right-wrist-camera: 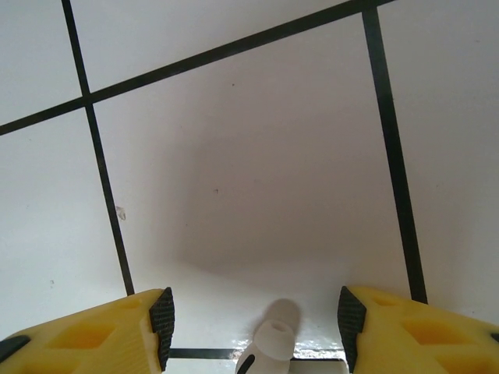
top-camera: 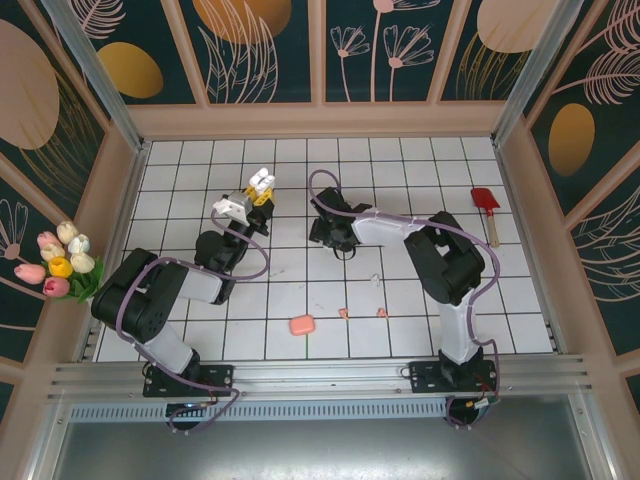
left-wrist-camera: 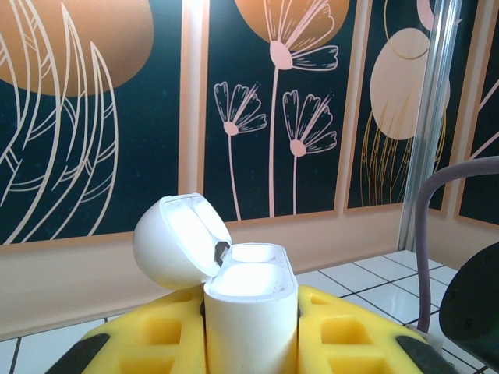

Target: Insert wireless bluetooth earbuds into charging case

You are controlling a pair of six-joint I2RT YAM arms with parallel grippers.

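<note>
Left gripper point(left-wrist-camera: 249, 339) jaws pinch white open-lidded charging case point(left-wrist-camera: 251, 308). Right gripper point(right-wrist-camera: 253, 315) jaws spread astride white earbud point(right-wrist-camera: 274, 333). White black-gridded tile floor point(right-wrist-camera: 257, 156); teal floral walls point(top-camera: 260, 50).

Behind the silver aluminium rail point(top-camera: 300, 372), left arm point(top-camera: 150, 305) and right arm point(top-camera: 450, 265) show black joints, white tubes, looping mauve cables point(top-camera: 266, 252); left gripper point(top-camera: 261, 184) and right gripper point(right-wrist-camera: 253, 315) have yellow, black-padded fingers point(right-wrist-camera: 405, 327).

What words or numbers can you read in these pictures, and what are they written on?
None can be read.
The white charging case is plain, with no label showing.
The pink case and the red spatula are too small to show any writing.
The wall panels have only flower and leaf drawings.
</note>
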